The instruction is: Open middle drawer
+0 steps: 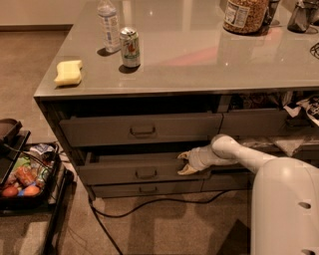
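Observation:
The middle drawer (114, 173) is a wide grey-brown front with a small metal pull (146, 174), below the counter. It stands partly pulled out, with a dark gap above its front. My gripper (185, 163) is at the right end of that front. Its two tan fingers (183, 156) straddle the top edge of the front and are open around it. My white arm (234, 152) reaches in from the right.
A taller drawer (142, 130) sits above and a slim one (144, 190) below. The countertop (199, 55) holds a yellow sponge (68, 72), a can (130, 47), a bottle (108, 25) and a jar (244, 15). A snack tray (25, 179) stands on the floor at left. A black cable (149, 204) lies below.

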{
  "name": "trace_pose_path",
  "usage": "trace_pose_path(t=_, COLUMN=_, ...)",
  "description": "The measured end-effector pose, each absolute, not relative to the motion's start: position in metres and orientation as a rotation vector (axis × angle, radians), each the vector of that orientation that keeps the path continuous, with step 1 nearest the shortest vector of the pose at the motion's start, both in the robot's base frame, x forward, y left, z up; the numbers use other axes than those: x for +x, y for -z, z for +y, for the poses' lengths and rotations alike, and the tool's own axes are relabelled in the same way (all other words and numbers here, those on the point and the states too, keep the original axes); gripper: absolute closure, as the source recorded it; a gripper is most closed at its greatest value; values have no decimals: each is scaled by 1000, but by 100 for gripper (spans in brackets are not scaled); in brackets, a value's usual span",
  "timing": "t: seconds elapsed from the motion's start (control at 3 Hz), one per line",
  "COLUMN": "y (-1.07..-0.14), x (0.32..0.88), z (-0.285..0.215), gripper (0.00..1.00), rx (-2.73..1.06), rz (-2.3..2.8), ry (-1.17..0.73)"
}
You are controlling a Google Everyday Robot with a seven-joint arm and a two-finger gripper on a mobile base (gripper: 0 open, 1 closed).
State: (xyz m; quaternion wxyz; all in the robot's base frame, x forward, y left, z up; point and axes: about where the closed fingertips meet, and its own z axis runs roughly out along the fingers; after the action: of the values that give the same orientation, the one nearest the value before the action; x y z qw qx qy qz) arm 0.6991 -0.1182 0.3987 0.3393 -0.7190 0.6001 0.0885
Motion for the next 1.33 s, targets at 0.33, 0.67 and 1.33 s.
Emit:
trace_pose_path(t=0.33, y=-398, x=678, z=-121, gripper=36, rx=-1879, rz=1597, ry=-253)
trace_pose_path(t=0.67, y=-397, x=652, z=-122, gripper=36, rx=-1876, rz=1617, ry=-277)
trace_pose_path(t=1.33, y=-399, x=616, z=-122, gripper=38, rx=-1880, rz=1626, ry=-323)
